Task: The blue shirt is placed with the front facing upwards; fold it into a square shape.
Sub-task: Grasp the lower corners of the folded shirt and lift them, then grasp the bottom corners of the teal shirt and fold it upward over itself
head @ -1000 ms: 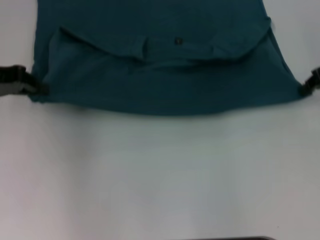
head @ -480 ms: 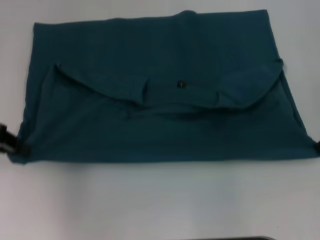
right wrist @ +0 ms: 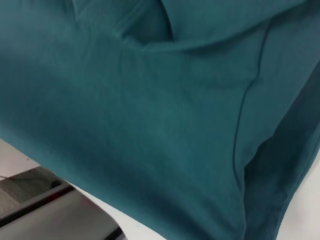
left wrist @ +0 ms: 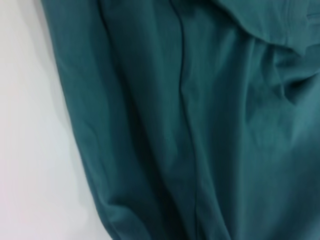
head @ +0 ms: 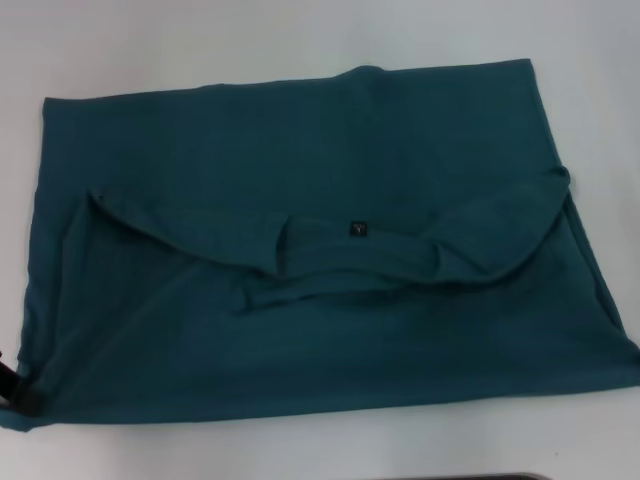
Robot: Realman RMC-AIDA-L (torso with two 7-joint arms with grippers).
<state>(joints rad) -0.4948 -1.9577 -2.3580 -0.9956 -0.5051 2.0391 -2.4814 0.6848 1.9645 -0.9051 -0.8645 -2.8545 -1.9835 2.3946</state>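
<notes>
Since the earlier frame, blue shirt [head: 320, 300] dragged nearer across bench [head: 320, 450]. Left pincer [head: 14, 390] at its corner, grip unclear; right unseen. Mid-fold; more folding next.

A white bench [head: 300, 450] is carrying everything here, and its bare surface is showing along the far edge and in a wide strip on the near side. The blue shirt [head: 300, 340] is lying directly on it, folded into a wide rectangle that is covering most of the bench from left to right. The shirt's upper layer is lying with the curved neck opening and a small black label [head: 358, 228] facing up, near the middle. At the near left corner of the shirt a dark part of the left hand [head: 18, 390] is touching the cloth at the bench surface.
</notes>
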